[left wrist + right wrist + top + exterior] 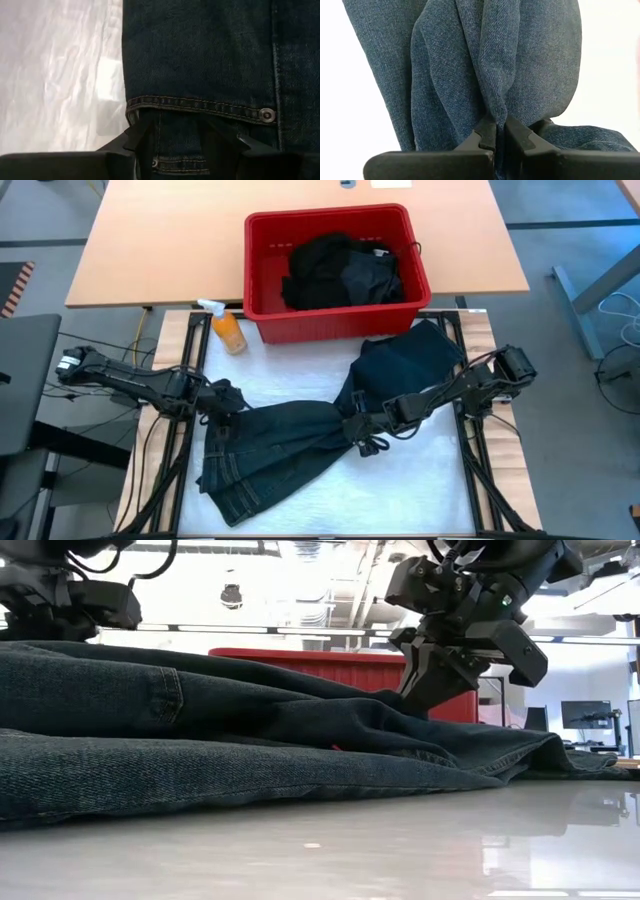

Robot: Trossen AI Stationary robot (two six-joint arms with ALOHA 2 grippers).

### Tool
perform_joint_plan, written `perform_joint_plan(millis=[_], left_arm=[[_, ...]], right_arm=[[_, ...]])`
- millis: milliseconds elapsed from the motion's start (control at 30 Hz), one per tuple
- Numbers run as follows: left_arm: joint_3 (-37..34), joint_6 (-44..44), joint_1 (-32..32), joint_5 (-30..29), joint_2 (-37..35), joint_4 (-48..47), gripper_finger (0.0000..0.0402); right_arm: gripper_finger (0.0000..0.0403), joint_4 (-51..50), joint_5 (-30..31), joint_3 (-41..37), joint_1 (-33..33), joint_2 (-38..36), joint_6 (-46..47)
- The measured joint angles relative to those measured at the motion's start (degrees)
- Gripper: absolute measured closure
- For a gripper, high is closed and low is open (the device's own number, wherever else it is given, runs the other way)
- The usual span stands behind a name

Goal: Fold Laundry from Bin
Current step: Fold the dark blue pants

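A pair of dark blue jeans (290,445) lies spread across the white table cover; its waist end is at the left and a leg (410,365) runs toward the bin. My right gripper (362,436) is shut on the jeans' bunched middle. My left gripper (222,402) stands open at the waist end. Its fingers (137,137) straddle a strip of denim by a riveted pocket edge (200,106). The red bin (330,320) stands behind the jeans and holds more dark laundry (340,272). My left gripper points steeply down at the denim beside the pocket seam (172,142); whether its fingers touch the cloth I cannot tell. My right gripper pinches a raised fold of denim (495,112) between its two fingers, with several layers gathered. It comes slanting down from the table's right side. The fold stands a little proud (420,712) while the jeans lie on the table.
An orange spray bottle (228,330) lies left of the bin's near corner. A wooden table (160,250) stands behind the bin. The white cover (400,490) shows bare near the front edge, to the right of the jeans.
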Motion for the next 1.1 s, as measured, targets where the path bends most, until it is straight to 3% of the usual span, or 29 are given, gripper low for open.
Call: perform_joint_plan(millis=[233,433,667,900,1000,1100], left_arm=[[0.0,0.64,0.0,-1.59,0.0,2.76,0.0177],[0.49,-5.21,1.54,-2.82,0.0,0.66,0.0121],[1.34,-8.53,4.99,2.58,0.19,-5.81,0.012],[-2.2,-8.92,6.56,10.73,4.27,-4.09,0.0122],[-2.69,-7.65,6.54,11.13,6.13,-3.78,0.0127],[-2.33,-6.64,6.54,10.16,6.76,-3.94,0.016]], right_arm=[[0.0369,-0.07,-0.01,0.0,0.0,0.0,0.54],[0.0369,-0.11,0.0,0.01,-0.03,0.0,0.52],[0.0369,-0.12,-0.01,0.02,-0.03,0.0,1.09],[0.0368,-0.07,0.01,0.02,0.29,0.0,1.43],[0.0369,-0.1,0.03,0.04,0.46,0.0,1.38],[0.0369,-0.15,0.01,0.04,0.39,0.0,1.0]])
